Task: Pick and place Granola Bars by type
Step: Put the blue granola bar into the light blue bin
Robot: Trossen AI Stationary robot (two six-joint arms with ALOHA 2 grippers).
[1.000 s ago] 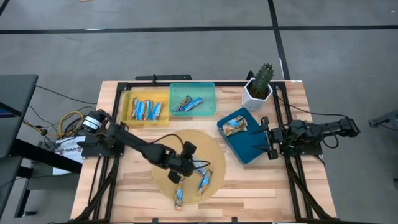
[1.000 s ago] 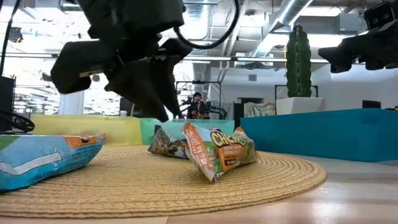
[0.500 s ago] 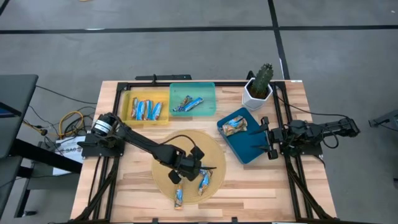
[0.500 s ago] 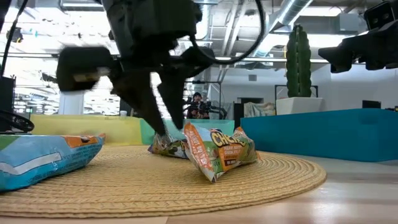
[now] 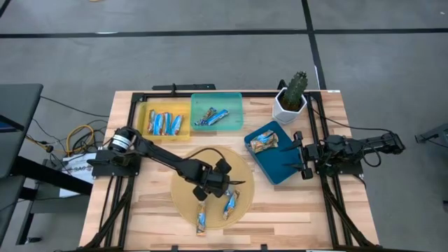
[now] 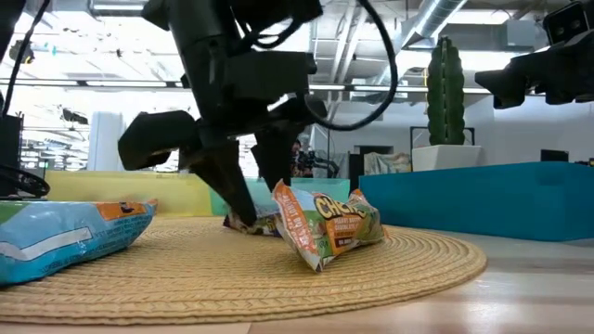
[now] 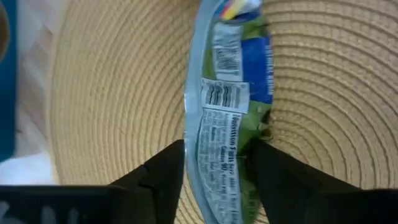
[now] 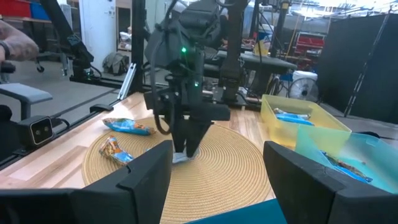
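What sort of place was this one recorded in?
Likely a robotics lab or workshop. Beyond the wooden table the right wrist view shows metal equipment frames and a floor fan, and the low view shows exposed ceiling ducts.

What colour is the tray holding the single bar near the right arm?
Dark blue; the tray shows best in the high view, with one bar inside.

We see a grey floor [image 5: 210, 63] crossed by dark lines at the top of the high view, surrounding the wooden counter [image 5: 154, 210]. In the low view, bright ceiling lights [image 6: 83, 56] and exposed ducts [image 6: 445, 14] fill the top.
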